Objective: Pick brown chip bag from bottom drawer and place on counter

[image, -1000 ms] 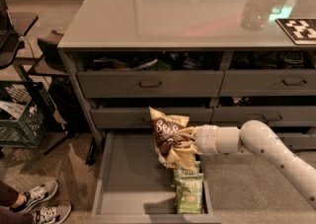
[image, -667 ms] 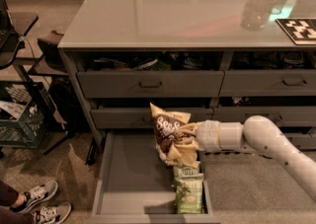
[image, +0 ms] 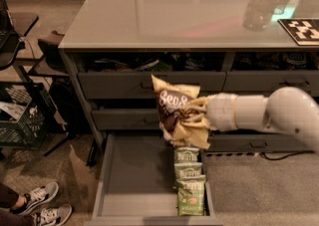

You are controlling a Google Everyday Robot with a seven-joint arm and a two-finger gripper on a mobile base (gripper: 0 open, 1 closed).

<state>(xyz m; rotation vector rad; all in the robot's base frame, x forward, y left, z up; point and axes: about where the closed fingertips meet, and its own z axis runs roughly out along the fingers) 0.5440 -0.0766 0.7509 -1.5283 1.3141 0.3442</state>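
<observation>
The brown chip bag (image: 175, 110), dark brown with cream edges and white lettering, hangs in the air in front of the middle drawer fronts, above the open bottom drawer (image: 129, 170). My gripper (image: 195, 114) comes in from the right on a white arm and is shut on the bag's right side, crumpling it. The bag is clear of the drawer floor and below the level of the counter (image: 174, 11), whose glossy grey top fills the upper part of the view.
Three green Kettle bags (image: 189, 180) lie in a row along the drawer's right side. A clear container (image: 259, 13) and a checkered marker (image: 301, 30) sit on the counter at right. A green crate (image: 25, 120) and a person's shoes (image: 40, 205) are at left.
The gripper has lifted the brown chip bag higher, from just above the drawer to in front of the upper drawer fronts. The green bags have not moved.
</observation>
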